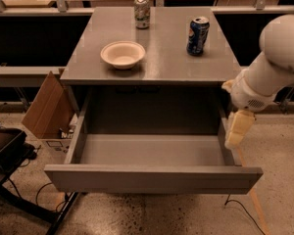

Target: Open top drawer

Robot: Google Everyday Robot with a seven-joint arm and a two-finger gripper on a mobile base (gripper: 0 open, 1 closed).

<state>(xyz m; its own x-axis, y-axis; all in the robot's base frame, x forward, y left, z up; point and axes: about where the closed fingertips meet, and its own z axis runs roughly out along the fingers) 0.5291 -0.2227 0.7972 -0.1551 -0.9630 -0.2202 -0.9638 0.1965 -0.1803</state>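
The top drawer [152, 179] is pulled far out from under the grey cabinet top [161, 58]. Its wide flat handleless front faces me and its grey inner box holds nothing. My gripper [235, 130] is cream-coloured and hangs from the white arm [274, 67] at the right. It sits just outside the drawer's right side wall, above the right end of the front, and is not touching the front. No other drawer fronts are in view.
On the cabinet top stand a white bowl [122, 54], a silver-green can [142, 11] and a blue can [198, 35]. An open cardboard box [46, 109] leans at the left of the cabinet. A black object [5, 151] is at the far left, and a cable [245, 212] lies on the floor.
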